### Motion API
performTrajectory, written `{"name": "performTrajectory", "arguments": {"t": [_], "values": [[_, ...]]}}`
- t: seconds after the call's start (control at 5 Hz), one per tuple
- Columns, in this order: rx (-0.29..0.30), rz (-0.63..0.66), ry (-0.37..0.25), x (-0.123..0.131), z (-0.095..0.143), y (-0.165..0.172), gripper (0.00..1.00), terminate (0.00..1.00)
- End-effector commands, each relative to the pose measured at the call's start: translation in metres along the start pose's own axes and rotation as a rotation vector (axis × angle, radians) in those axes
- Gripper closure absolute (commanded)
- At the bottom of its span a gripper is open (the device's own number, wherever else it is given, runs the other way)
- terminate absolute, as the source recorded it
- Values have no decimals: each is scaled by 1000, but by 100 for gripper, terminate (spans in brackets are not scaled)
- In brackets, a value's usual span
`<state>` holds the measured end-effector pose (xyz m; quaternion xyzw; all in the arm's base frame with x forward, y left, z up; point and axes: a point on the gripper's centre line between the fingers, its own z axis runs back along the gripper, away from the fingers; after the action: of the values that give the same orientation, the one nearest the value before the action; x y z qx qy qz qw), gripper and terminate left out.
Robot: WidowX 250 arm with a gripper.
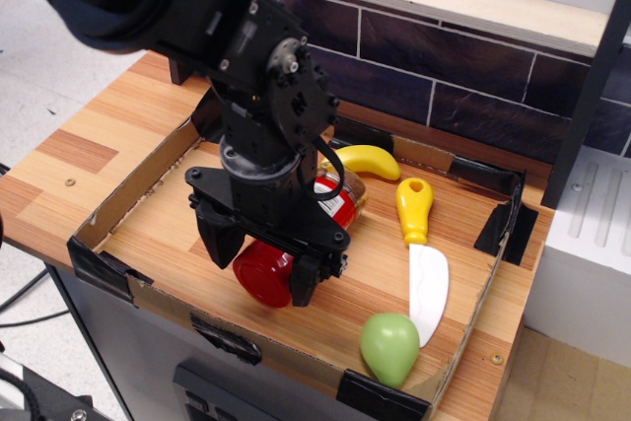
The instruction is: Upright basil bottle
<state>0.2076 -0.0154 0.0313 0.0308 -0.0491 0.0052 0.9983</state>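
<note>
our end effector (262,269) is spread open w/ one finger on each side of the red lid, nothing gripped yet as far as we can see. the basil bottle (296,237) lies on its side in the cardboard tray (116,206) on the worktop (84,140), lid toward the front edge, base near the banana (363,160). so we judge the task barely begun: approach done, but grasp, lift and tipping upright are all left. knife (422,255) and pear (389,347) lie apart from it.

The counter (89,135) is smooth striped wood, the tray wall (138,184) matt cardboard, the basil bottle (281,258) glossy plastic, and the pincer (258,263) matt black.
</note>
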Motion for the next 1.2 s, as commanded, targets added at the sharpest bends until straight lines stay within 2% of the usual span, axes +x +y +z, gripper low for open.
{"name": "performTrajectory", "arguments": {"t": [0.0, 0.4, 0.6, 0.8, 1.0], "values": [[27, -16, -7, -1, -11, 7, 0, 0], [31, -40, -9, -4, -18, 6, 0, 0], [14, -49, -31, -6, -7, 6, 100, 0], [9, -25, -40, -7, 10, 10, 100, 0], [9, -5, -5, -4, 27, 13, 100, 0]]}}
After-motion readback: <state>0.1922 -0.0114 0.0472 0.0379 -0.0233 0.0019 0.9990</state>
